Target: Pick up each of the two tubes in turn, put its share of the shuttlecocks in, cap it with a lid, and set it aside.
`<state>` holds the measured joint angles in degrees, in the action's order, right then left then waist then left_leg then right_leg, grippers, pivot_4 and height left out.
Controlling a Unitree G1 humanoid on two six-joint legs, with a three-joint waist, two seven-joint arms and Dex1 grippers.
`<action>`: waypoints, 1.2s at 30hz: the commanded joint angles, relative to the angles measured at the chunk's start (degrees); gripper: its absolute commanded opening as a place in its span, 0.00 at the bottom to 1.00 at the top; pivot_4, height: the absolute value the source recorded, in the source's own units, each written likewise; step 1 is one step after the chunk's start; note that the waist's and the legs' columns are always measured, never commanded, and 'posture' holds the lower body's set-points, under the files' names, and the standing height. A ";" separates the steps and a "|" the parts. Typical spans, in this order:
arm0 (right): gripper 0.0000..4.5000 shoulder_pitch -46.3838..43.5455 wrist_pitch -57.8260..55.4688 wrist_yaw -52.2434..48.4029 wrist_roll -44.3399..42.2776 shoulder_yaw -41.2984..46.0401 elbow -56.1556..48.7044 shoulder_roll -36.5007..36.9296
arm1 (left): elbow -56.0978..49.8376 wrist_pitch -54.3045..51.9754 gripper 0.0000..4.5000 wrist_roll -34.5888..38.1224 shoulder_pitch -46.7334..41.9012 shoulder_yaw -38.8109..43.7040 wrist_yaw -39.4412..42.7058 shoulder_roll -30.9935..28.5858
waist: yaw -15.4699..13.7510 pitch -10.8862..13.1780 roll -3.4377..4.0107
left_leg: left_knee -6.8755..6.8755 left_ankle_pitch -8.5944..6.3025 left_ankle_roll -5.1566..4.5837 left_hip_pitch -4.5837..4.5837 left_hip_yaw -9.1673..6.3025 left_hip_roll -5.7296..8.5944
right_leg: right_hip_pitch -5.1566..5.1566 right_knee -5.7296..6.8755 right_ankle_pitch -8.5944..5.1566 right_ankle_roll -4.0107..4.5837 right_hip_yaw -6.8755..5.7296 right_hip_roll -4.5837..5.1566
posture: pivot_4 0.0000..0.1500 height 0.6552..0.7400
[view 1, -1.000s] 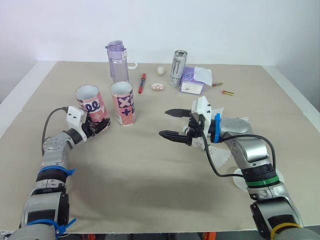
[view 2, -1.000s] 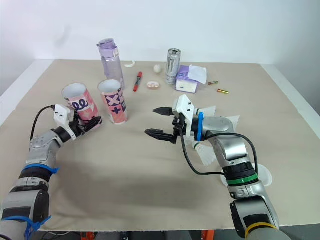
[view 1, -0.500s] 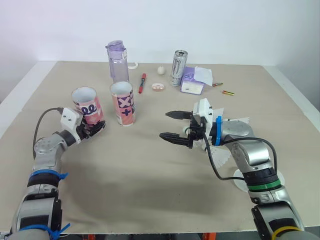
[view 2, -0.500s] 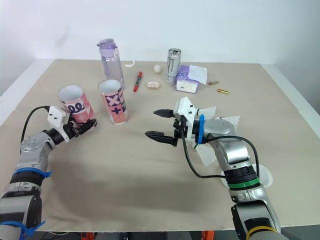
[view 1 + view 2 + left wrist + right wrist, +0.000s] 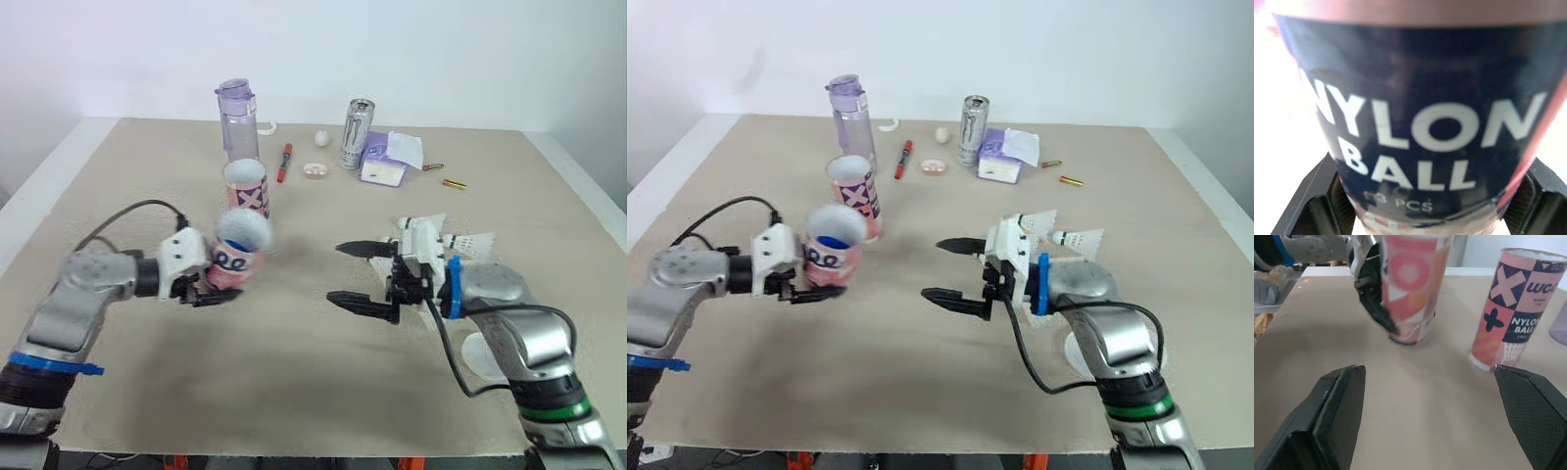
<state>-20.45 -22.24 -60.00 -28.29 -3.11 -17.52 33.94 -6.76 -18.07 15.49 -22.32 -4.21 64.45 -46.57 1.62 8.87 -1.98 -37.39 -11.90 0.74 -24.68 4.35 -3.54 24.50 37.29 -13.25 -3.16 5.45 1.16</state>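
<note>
Beige counter [image 5: 294,382] against a plain white wall carries everything. The left end effector [image 5: 196,286] is clamped around the lower body of a pink tube [image 5: 238,257], which tilts with its open mouth towards the right arm. Its base is clear of the counter. The right end effector [image 5: 335,272] hangs empty across from that mouth, its two black fingers spread wide.

By the look of it, the job is at its first stage. One tube is picked up, and no feathers show at its rim. The shuttlecocks [image 5: 468,242] lie behind the right end effector, beside its wrist. A white disc, likely a lid [image 5: 473,354], sits nearer the front by that forearm. The second tube [image 5: 247,186] stands upright and uncapped just beyond the left end effector. Filling, capping and setting aside are left for both.

On the held tube the left wrist view reads "NYLON BALL", then "3 PCS" with its start unclear. The second tube shows a big X, a plus and "NYLON BALL".
</note>
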 commanded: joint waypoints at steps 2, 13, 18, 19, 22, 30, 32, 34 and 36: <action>1.00 5.31 -1.26 2.83 -2.47 4.51 -7.53 1.79 | -6.71 -9.36 0.78 -1.54 -6.67 -6.84 1.78 -0.83 | -0.15 0.00 -0.01 | -0.01 0.00 0.00 0.01 -0.02 -0.02 | 0.00 0.00 -0.22 -0.29 0.01 -0.06 | 1.00 1.00; 1.00 12.85 1.22 4.20 -1.52 4.99 -11.29 3.39 | -4.55 -12.68 0.78 -11.79 -17.37 -20.96 3.27 1.51 | -0.25 0.01 0.00 | -0.08 0.00 0.00 0.05 -0.06 0.00 | -0.06 0.01 -0.24 -0.31 0.16 -0.15 | 1.00 1.00; 1.00 13.84 0.70 5.32 -2.38 6.37 -11.47 3.44 | -4.07 -10.68 0.78 -14.14 -17.89 -22.88 3.96 2.63 | -0.43 0.00 0.01 | -0.16 0.00 -0.01 0.04 -0.09 0.01 | -0.12 0.01 -0.24 -0.31 0.16 -0.15 | 1.00 1.00; 1.00 14.14 0.42 5.70 -2.70 6.84 -11.67 3.39 | -4.05 -10.45 0.78 -14.39 -17.87 -23.03 4.11 2.76 | -0.44 0.00 0.01 | -0.19 0.01 -0.01 0.05 -0.13 0.05 | -0.17 0.01 -0.24 -0.32 0.18 -0.14 | 1.00 1.00; 1.00 18.00 -2.72 10.22 -6.14 13.53 -13.99 3.51 | -4.49 -9.61 0.78 -15.42 -17.74 -24.05 4.47 3.54 | -0.45 0.00 0.01 | -0.21 0.01 -0.02 0.05 -0.16 0.07 | -0.19 0.01 -0.24 -0.33 0.19 -0.14 | 1.00 1.00; 1.00 31.96 -9.83 21.73 -10.24 29.02 -25.50 2.36 | -2.05 -7.67 0.78 -16.96 -18.17 -24.40 5.03 4.75 | -0.72 -0.09 0.16 | -0.22 0.05 -0.09 0.04 -0.60 0.37 | -0.43 0.01 -0.33 -0.38 0.16 -0.08 | 1.00 1.00; 1.00 34.53 -10.87 25.78 -10.38 29.67 -28.53 0.20 | -0.91 -6.97 0.78 -17.37 -18.57 -24.22 5.22 5.01 | -0.71 -0.10 0.17 | -0.23 0.06 -0.10 0.07 -0.61 0.38 | -0.47 0.01 -0.34 -0.41 0.16 -0.08 | 1.00 1.00; 1.00 36.76 -11.06 29.01 -8.41 28.77 -30.76 -1.67 | 0.29 -6.39 0.78 -17.89 -18.99 -24.07 5.18 5.45 | -0.66 -0.12 0.21 | -0.23 0.08 -0.13 0.12 -0.69 0.40 | -0.52 0.01 -0.33 -0.41 0.14 -0.09 | 1.00 1.00; 1.00 38.43 -12.56 33.67 -7.48 28.25 -32.52 -4.21 | 1.10 -6.05 0.78 -18.23 -19.31 -23.95 5.20 5.90 | -0.66 -0.14 0.24 | -0.23 0.12 -0.20 0.13 -0.77 0.47 | -0.56 0.01 -0.32 -0.40 0.15 -0.08 | 1.00 1.00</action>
<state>15.58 -33.25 -34.12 -37.29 24.90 -44.71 33.04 -7.70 -25.04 -1.31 -41.03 -27.29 69.55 -41.50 0.96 8.73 -1.74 -37.62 -11.77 0.52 -24.53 3.56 -3.06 23.93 37.31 -13.56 -3.56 5.61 1.08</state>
